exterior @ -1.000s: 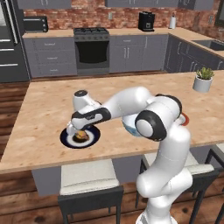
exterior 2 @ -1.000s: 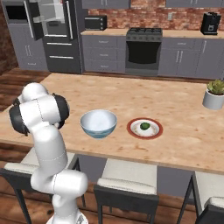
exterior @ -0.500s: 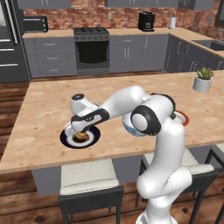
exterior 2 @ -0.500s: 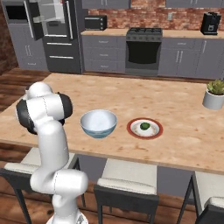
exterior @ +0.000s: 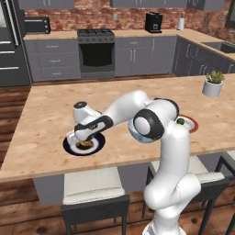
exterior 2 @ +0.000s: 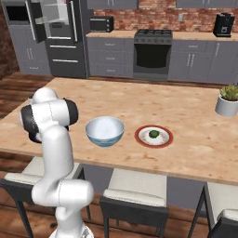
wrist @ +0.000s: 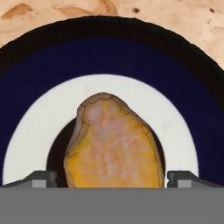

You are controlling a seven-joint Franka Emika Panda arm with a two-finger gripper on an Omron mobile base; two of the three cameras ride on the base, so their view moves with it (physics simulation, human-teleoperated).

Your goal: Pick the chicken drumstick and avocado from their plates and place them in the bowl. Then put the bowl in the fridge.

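Observation:
The golden-brown chicken drumstick point(wrist: 113, 144) lies on the white ring and dark centre of the navy plate point(wrist: 109, 57). My gripper point(wrist: 113, 179) is open and low over it, one fingertip on each side of the meat's near end. From the left base view the hand point(exterior: 85, 137) hovers just above the navy plate point(exterior: 69, 146) near the counter's front left. The pale blue-white bowl point(exterior 2: 105, 131) stands mid-counter with nothing in it. Right of it, the avocado point(exterior 2: 154, 135) rests on the red-rimmed white plate point(exterior 2: 154, 142). The dark grey fridge point(exterior 2: 60, 37) stands at the back left.
A potted plant point(exterior 2: 228, 98) sits at the counter's far right. Stools point(exterior 2: 135, 195) line the near edge of the counter. The black oven point(exterior 2: 152, 56) and a coffee machine point(exterior 2: 224, 24) are along the back wall.
My elbow has swung a little to the right while the hand has stayed low over the navy plate. The drumstick, bowl and avocado have not moved.

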